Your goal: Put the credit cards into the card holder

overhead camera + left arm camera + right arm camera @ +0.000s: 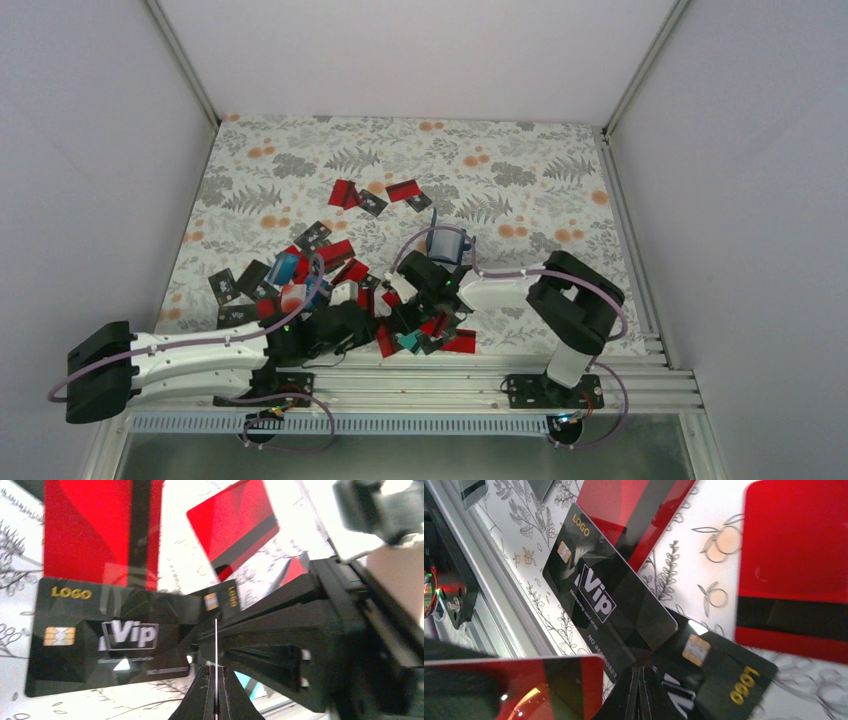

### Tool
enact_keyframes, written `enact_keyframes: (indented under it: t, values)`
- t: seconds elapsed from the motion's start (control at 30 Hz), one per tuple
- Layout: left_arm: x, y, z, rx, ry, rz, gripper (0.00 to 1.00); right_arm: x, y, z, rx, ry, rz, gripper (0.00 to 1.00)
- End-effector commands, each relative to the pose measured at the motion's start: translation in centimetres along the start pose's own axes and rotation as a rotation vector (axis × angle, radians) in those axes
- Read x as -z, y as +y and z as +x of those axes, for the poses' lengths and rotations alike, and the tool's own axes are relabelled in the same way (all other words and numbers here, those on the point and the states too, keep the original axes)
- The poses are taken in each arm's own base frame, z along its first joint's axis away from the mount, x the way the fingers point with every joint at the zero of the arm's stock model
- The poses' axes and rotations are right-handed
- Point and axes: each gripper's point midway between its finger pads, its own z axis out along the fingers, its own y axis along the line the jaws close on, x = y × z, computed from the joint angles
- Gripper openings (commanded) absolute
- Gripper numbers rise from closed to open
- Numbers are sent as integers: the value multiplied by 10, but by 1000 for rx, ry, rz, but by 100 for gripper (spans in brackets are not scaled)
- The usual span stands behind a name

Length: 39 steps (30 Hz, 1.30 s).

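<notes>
Left claw (216,672) pinching a thin edge-on card (216,640). Right claw (639,680) sitting closed over Vip card (604,600). Holder (447,244) lying mid-frame on bench (520,160), cards (300,270) piling lower left of it.

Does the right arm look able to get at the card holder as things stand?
Probably yes: the card holder lies uncovered just beyond the right arm's wrist, nothing between them. Its jaws are shut and would have to open first.

From above, your white-and-black left arm (190,352) and right arm (505,292) hide the near red and black plastic cards (336,252), while a red black-striped card (100,525) runs off the left wrist view's top edge.
</notes>
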Motion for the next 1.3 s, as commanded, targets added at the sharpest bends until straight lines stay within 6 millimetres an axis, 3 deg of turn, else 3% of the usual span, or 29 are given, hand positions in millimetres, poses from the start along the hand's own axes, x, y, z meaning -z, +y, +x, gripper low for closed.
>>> enact_keyframes:
  t: [0.0, 0.2, 0.3, 0.37, 0.43, 0.47, 0.6, 0.73, 0.93, 1.07, 1.27]
  values:
    - [13, -28, -21, -49, -83, 14, 2, 44, 4, -33, -18, -129, 104, 4]
    - [42, -60, -55, -144, -200, -20, 2, 148, -2, -87, -48, -441, 229, 9]
    - [51, -74, -73, -204, -238, -33, 2, 200, -13, -106, -62, -577, 334, 26]
    - [53, -86, -85, -247, -252, -26, 2, 227, -19, -116, -72, -646, 394, 51]
    - [51, -96, -98, -288, -256, -24, 2, 244, -26, -123, -79, -689, 452, 89]
    - [50, -102, -105, -313, -255, -22, 2, 247, -30, -126, -71, -698, 474, 98]
    - [46, -127, -130, -414, -249, -1, 2, 242, -38, -146, -11, -642, 514, 100]
    - [39, -164, -145, -534, -201, 95, 2, 260, -40, -162, -22, -692, 430, 100]
    - [26, -195, -173, -656, -142, 182, 2, 284, -43, -148, 27, -753, 259, 99]
    - [30, -216, -189, -695, -110, 330, 2, 303, -32, -127, 78, -799, -13, 98]
    - [41, -250, -195, -793, -43, 507, 2, 301, -6, -113, 186, -770, -237, 98]
